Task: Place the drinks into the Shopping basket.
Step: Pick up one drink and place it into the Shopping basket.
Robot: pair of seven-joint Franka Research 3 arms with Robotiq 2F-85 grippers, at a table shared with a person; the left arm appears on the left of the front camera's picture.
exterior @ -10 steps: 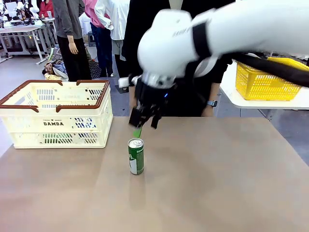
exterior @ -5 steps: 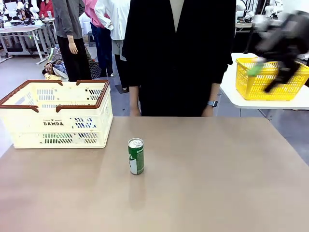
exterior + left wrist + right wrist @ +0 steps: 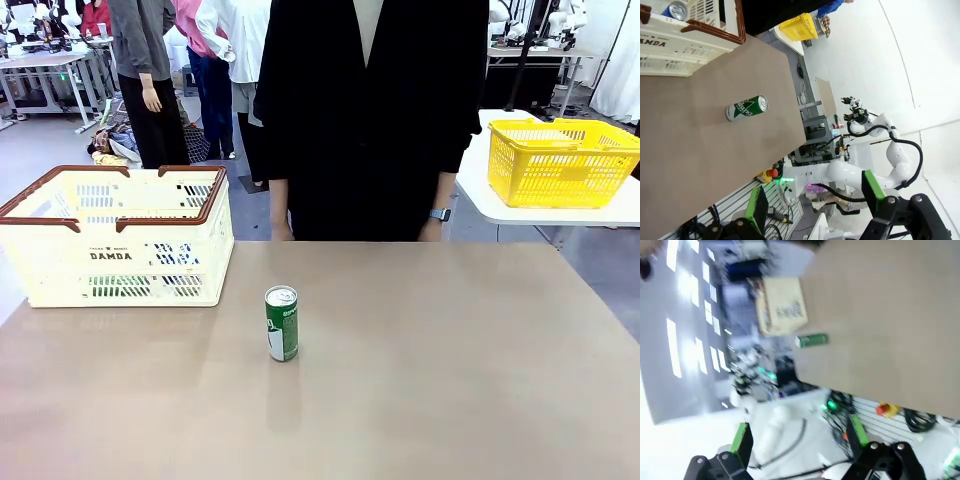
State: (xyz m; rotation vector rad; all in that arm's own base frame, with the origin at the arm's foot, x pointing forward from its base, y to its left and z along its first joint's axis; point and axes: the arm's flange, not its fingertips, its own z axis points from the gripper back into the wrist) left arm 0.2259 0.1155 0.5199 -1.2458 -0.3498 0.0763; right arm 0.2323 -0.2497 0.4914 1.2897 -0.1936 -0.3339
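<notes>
A green drink can (image 3: 282, 323) with white markings stands upright near the middle of the table, by itself. The cream Shopping basket (image 3: 45, 262) with a brown rim sits at the table's left. In the left wrist view the can (image 3: 746, 107) lies far ahead of my left gripper (image 3: 815, 202), which is open and holds nothing. A blue-and-white can (image 3: 677, 9) lies inside the basket (image 3: 675, 52). The right wrist view is blurred. My right gripper (image 3: 800, 437) is open and empty, far from the can (image 3: 812, 340) and the basket (image 3: 782, 310).
A person in a dark top (image 3: 370, 110) stands at the table's far edge, hands partly in sight. A yellow mesh basket (image 3: 560, 160) rests on a white side table at the right. Bare tabletop surrounds the can.
The right arm, which hung open just above the can, has swung away to the right and left the front view. The can and basket have stayed put.
</notes>
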